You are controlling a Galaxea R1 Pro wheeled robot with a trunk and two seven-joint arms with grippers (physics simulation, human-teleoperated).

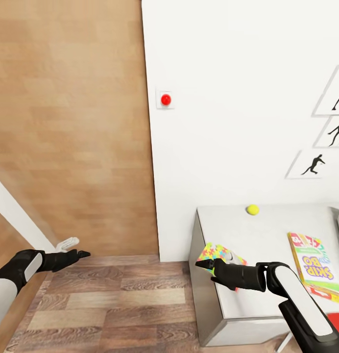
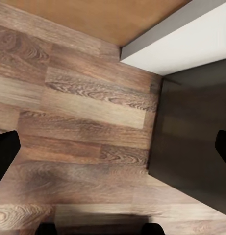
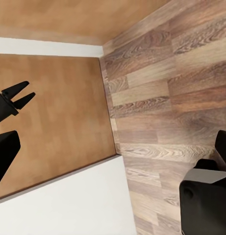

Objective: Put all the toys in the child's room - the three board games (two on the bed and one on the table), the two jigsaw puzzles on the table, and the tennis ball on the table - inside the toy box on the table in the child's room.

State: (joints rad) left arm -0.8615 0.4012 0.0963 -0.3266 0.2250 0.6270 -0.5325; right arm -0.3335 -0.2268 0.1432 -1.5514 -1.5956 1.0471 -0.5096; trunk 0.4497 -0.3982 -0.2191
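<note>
The tennis ball [image 1: 253, 210] lies near the back of the grey table [image 1: 267, 230], in the lower right of the head view, well apart from everything else. The jigsaw puzzle [image 1: 214, 252], a bright multicoloured box, sits at the table's left edge, partly behind the right gripper [image 1: 203, 264]. The board game [image 1: 314, 264] lies flat toward the right edge of the frame; its cover reads "SKIP BO", seen upside down, and the smaller print cannot be read.

The right gripper hangs at the table's left edge, just in front of the puzzle; in the right wrist view its two fingertips sit far apart at the frame's sides with nothing between them, so it is open and empty. The left gripper [image 1: 79, 255] hovers over the wooden floor [image 1: 120, 294] in the lower left of the head view, well apart from the table, likewise wide open and holding nothing.

The main risk, as I judge it, is the right arm brushing the puzzle and pushing it off the table's edge onto the floor. The ball could roll away if the table is bumped. At the far right edge a grey shape may be the toy box, but too little shows to say. The red button [image 1: 165, 99] on the white wall [image 1: 238, 73] carries no legible text.
</note>
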